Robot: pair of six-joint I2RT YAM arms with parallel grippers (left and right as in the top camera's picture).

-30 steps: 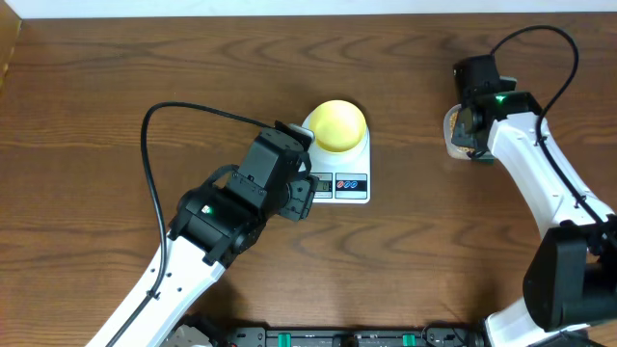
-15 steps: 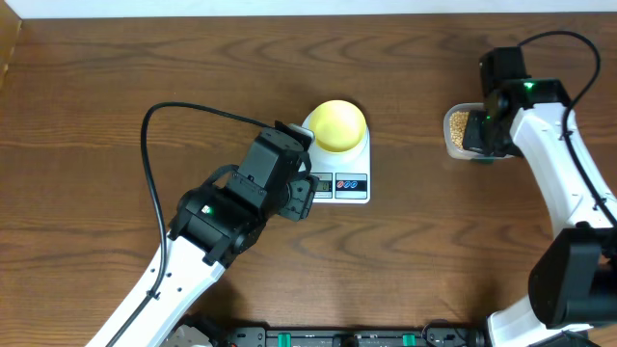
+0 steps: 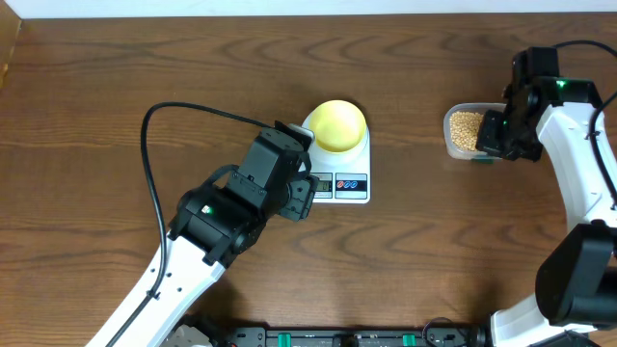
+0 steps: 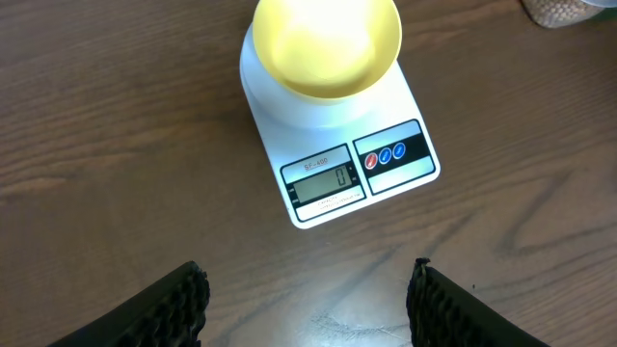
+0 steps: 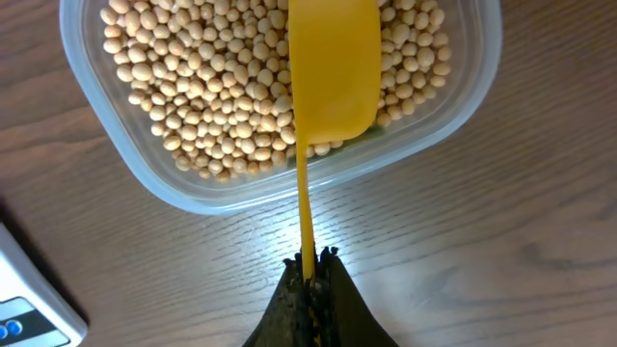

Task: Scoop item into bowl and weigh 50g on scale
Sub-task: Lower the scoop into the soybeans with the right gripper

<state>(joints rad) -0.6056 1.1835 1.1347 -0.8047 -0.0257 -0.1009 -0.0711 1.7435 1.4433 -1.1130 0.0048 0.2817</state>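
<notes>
The pale-yellow bowl (image 3: 339, 124) (image 4: 326, 43) stands empty on the white scale (image 3: 359, 154) (image 4: 289, 111), whose display shows zero. Tan beans (image 3: 467, 125) (image 5: 202, 87) fill a clear tub (image 3: 449, 138) (image 5: 461, 116) to the right of the scale. My right gripper (image 3: 494, 141) (image 5: 310, 258) is shut on the thin handle of a yellow scoop (image 5: 333, 67); the scoop's blade lies over the beans at the tub's near side. My left gripper (image 3: 307, 189) (image 4: 308, 275) hovers open just in front of the scale, with nothing between its fingers.
A corner of the scale (image 5: 24, 308) shows at the lower left of the right wrist view. The left arm's black cable (image 3: 154, 120) loops over the table to the left of the scale. Bare brown wood surrounds the scale and the tub.
The right gripper has turned a little, with the scoop still over the tub's near side. The left arm, bowl and scale have not moved.
</notes>
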